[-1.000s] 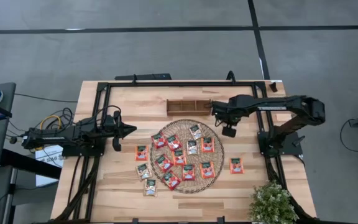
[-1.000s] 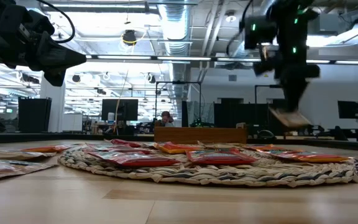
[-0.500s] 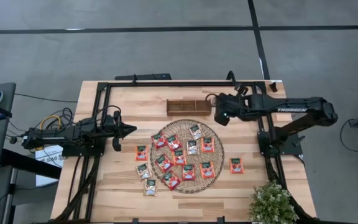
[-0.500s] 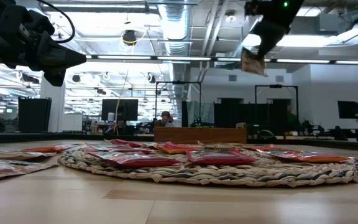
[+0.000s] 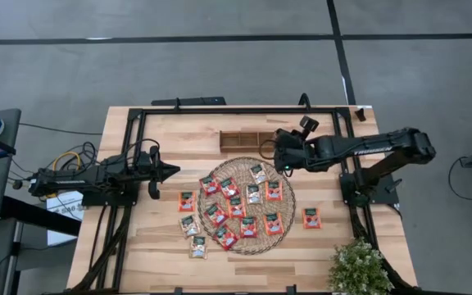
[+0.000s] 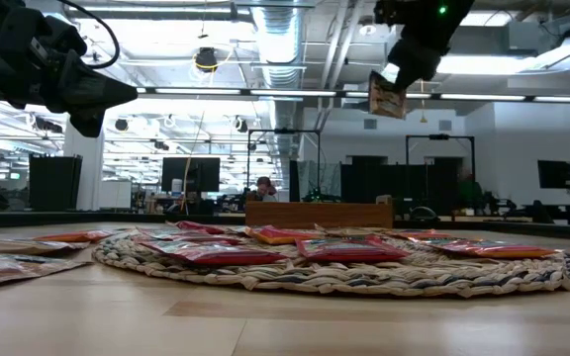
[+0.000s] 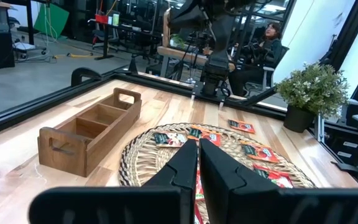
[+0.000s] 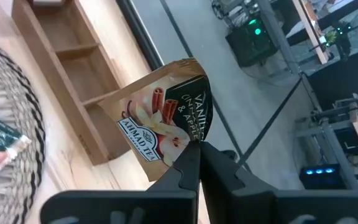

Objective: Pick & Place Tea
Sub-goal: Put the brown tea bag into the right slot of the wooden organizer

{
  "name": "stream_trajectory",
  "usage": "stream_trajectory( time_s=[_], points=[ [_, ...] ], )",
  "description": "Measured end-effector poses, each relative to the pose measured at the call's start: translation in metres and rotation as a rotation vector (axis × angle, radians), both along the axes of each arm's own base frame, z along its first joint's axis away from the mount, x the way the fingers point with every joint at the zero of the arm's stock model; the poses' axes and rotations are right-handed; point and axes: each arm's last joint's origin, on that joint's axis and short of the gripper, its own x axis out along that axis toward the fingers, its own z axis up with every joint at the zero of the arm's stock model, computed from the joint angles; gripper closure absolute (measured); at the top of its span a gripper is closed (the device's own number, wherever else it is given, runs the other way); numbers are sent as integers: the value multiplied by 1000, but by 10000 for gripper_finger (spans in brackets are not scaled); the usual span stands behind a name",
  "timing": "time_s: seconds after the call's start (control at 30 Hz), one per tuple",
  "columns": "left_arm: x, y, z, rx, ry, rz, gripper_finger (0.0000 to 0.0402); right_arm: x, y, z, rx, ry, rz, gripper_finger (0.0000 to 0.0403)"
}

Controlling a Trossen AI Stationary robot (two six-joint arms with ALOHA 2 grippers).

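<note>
- Right gripper (image 8: 194, 148) pinches a pale cinnamon-print tea sachet (image 8: 160, 115) (held aloft) above the brown wooden three-compartment tray (image 5: 248, 141), at the round woven mat's (image 5: 281, 209) one o'clock.
- Left gripper (image 5: 173, 171), fingers closed on nothing, waits at nine o'clock.

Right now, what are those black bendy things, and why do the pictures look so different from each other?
They are two robot arms at a wooden table. One camera looks straight down, one sits low at the table's edge, and one rides on each arm's wrist.

A round woven mat lies on the table with little tea sachets spread over it and beside it. Behind it stands a wooden tray with three compartments.

The right gripper pinches one tea sachet up in the air near the tray. The left gripper waits at the left side, shut and holding nothing. A small plant stands in the corner.
</note>
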Motion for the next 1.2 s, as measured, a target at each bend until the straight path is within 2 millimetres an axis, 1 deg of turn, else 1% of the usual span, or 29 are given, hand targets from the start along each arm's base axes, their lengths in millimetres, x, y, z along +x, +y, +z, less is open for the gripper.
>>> stream_trajectory(
  time_s=[0.1,0.2,0.43,0.6,0.77,0.9,1.13,1.2],
  points=[
    [0,0,0,0,0,0,393,8,-6,-4,1,-30,-22,403],
    [0,0,0,0,0,0,393,20,-17,-11,-8,-34,-45,403],
    [0,0,0,1,0,0,393,43,-59,-34,-28,47,-79,403],
    [0,0,0,2,1,0,393,50,-83,-51,70,50,-89,403],
    [0,0,0,3,1,0,393,54,-91,-61,114,48,-98,403],
    [0,0,0,3,1,0,393,59,-91,-71,131,54,-110,403],
    [0,0,0,4,1,0,393,70,-91,-97,130,123,-110,403],
    [0,0,0,4,1,0,393,70,-90,-101,121,146,-112,403]
  ],
)
